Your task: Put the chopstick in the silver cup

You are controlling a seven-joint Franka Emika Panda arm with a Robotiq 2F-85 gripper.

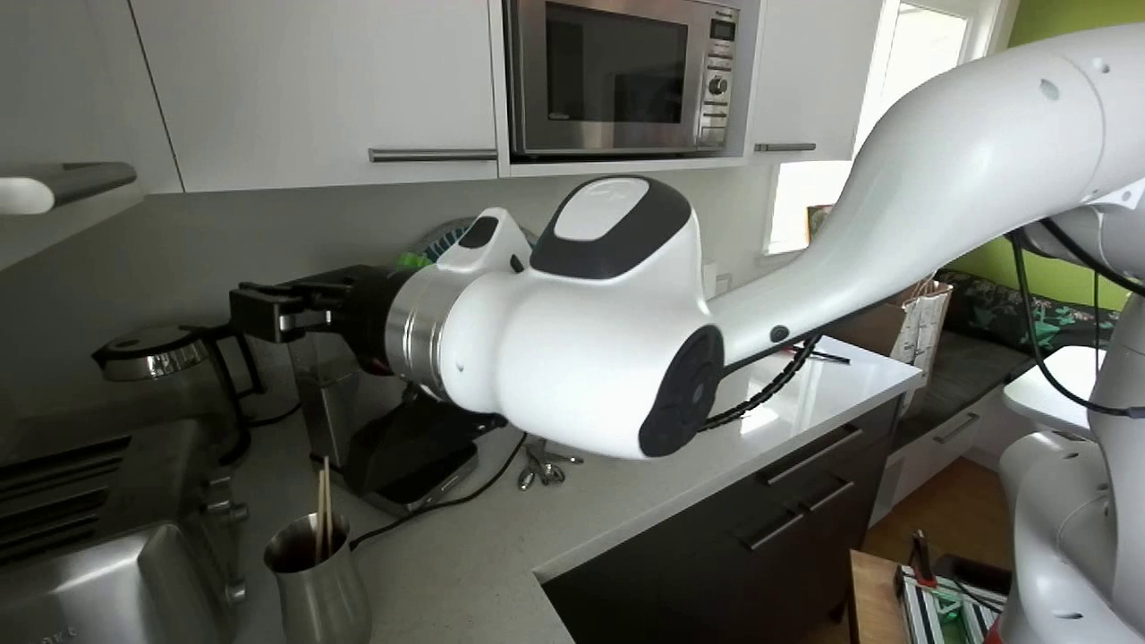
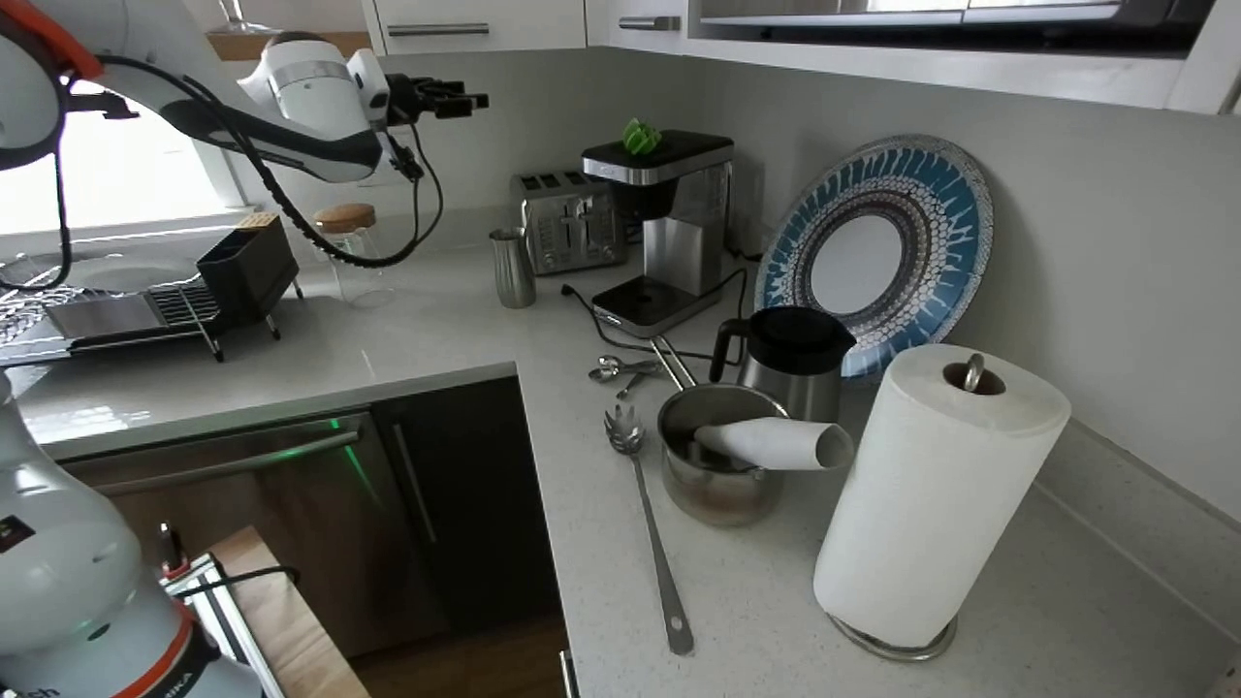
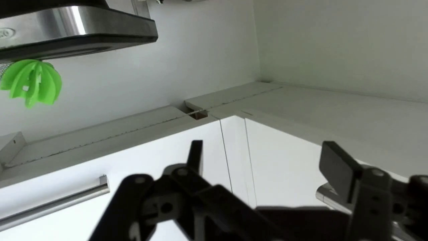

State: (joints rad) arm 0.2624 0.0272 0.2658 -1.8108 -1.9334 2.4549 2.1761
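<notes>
silver cup (image 1: 324, 595), tan chopsticks (image 1: 320, 514), blue-and-white patterned plate (image 2: 858, 264)

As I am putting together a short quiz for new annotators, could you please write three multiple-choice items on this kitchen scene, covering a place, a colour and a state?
1. Where are the chopsticks?
A) On the toaster
B) In the silver cup
C) In the saucepan

2. What colour is the ridged piece on the coffee maker?
A) Green
B) Red
C) White

3. How do the jaws stand?
A) Closed on a chopstick
B) Closed on nothing
C) Apart, holding nothing

Right letters:
1. B: in an exterior view the chopsticks stick up out of the silver cup's mouth.
2. A: it shows bright green in the wrist view too.
3. C: the wrist view shows a wide gap with nothing gripped.
</notes>
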